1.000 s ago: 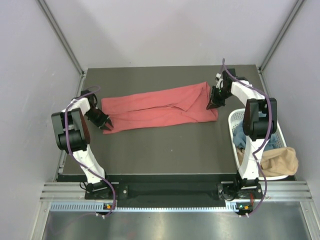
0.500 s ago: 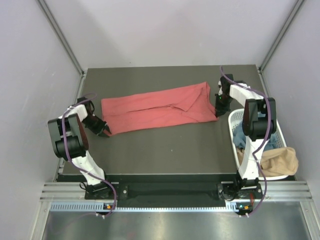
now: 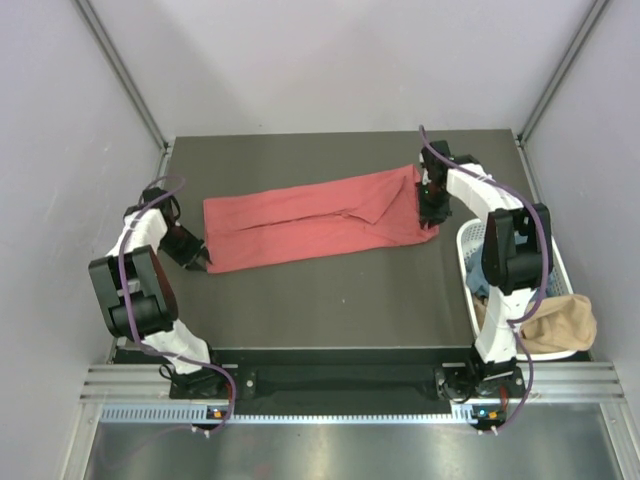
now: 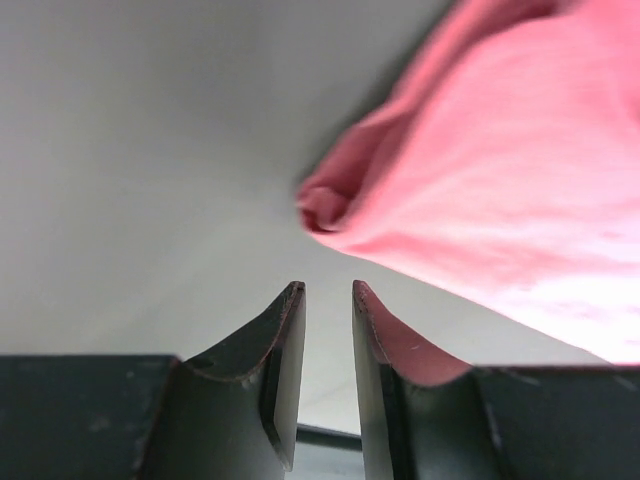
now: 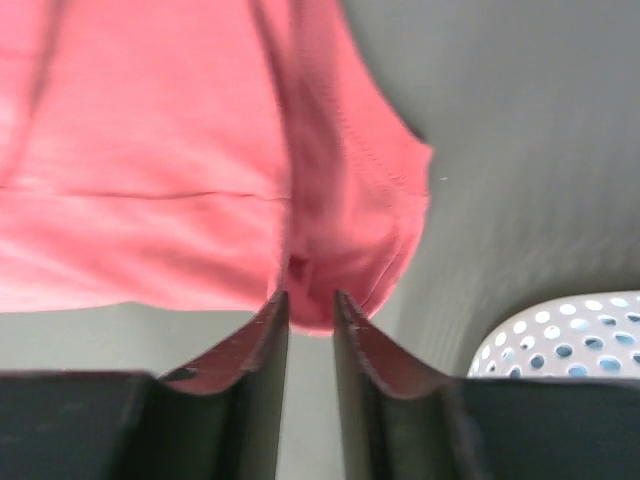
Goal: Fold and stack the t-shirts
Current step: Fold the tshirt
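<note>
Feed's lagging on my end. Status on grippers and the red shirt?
Left gripper nearly closed, empty, short of the red shirt's left corner. Right gripper narrow, at the right edge, grip unclear. Shirt folded lengthwise, flat on table. Basket beside right arm; nothing blocking.

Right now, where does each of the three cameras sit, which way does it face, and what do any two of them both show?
Top external: above and behind the arms, looking down on the table, both arms and the basket.
Left wrist: on the left arm, low over the table, facing the red shirt's corner past the left claw.
Right wrist: on the right arm, facing the shirt's other end past the right claw; basket rim at the edge.
Shared: all three show the red shirt.
</note>
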`<state>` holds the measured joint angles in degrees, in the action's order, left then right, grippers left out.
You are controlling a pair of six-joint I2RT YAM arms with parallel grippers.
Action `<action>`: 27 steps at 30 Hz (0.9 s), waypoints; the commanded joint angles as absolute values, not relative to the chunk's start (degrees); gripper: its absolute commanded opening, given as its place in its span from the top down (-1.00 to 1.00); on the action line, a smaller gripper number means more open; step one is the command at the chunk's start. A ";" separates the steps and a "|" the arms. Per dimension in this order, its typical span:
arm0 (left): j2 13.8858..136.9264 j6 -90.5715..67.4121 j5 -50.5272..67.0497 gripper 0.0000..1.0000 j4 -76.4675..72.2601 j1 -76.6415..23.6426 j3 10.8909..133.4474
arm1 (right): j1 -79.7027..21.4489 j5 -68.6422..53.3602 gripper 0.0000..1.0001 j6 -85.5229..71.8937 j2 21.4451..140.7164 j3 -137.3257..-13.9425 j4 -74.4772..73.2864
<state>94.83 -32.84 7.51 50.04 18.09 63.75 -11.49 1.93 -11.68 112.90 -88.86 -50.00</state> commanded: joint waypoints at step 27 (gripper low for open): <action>112.40 -35.68 15.82 0.42 40.77 14.06 72.77 | -10.82 -11.89 0.54 -14.35 107.58 -83.86 -42.18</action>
